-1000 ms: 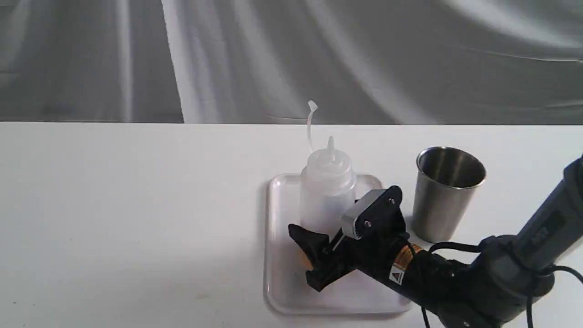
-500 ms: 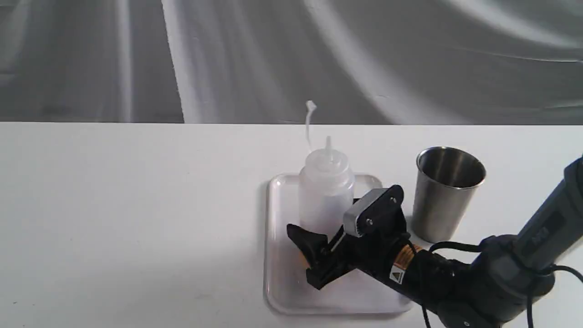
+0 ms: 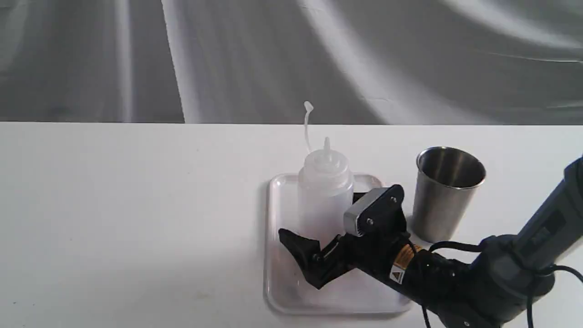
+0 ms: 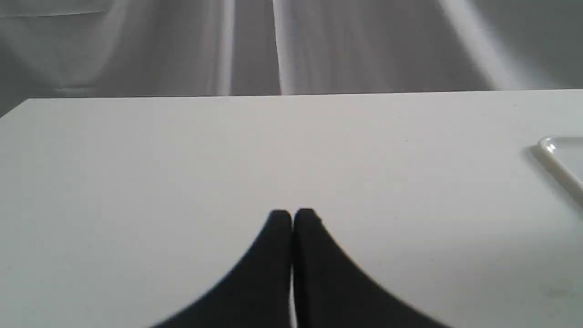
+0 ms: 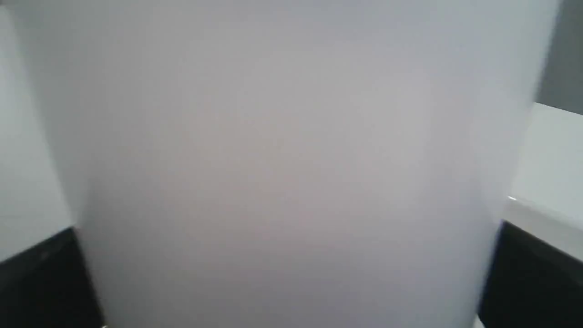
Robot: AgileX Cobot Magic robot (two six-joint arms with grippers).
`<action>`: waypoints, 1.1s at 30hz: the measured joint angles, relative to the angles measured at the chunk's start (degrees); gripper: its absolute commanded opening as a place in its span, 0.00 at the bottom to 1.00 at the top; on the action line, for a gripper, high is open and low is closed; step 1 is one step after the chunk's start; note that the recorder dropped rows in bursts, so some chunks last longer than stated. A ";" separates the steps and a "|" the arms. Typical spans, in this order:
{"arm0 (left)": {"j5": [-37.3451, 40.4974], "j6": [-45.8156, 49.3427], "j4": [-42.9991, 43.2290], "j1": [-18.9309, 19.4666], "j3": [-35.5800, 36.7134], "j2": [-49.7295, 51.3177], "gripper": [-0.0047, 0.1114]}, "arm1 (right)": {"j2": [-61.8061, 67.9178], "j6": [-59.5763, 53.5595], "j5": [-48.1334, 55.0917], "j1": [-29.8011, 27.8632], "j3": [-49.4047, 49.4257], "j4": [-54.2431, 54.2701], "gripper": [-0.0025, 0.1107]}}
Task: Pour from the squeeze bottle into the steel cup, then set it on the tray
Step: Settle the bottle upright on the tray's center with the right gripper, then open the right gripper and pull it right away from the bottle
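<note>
Nearest, the right arm point(image 3: 501, 273) runs off the lower right edge. The right gripper point(image 3: 319, 215) has its jaws apart on either side of the one squeeze bottle point(image 3: 325, 191). Its far finger is mostly hidden, and blurred bottle wall fills the right wrist view. The bottle stands upright on the one tray point(image 3: 291, 291), its base masked by the near finger. One steel cup point(image 3: 442, 200) stands on the table point(image 3: 136, 205) just right of the tray. The left gripper point(image 4: 292, 217), seen only by its own camera, has its jaws pressed together above bare table. Grey drapery point(image 3: 227, 59) hangs behind
</note>
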 measured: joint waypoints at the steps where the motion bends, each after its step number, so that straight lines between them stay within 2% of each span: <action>1: 0.00 0.00 0.00 0.00 0.00 0.00 0.04 | 0.00 0.00 0.00 0.00 0.00 0.00 0.95; 29: 0.00 0.00 0.00 0.00 0.00 0.00 0.04 | -7.01 -2.28 -0.18 0.00 11.53 2.06 0.95; 33: 0.00 0.00 0.00 0.00 0.00 0.00 0.04 | -7.94 0.08 -0.18 0.00 11.67 2.19 0.95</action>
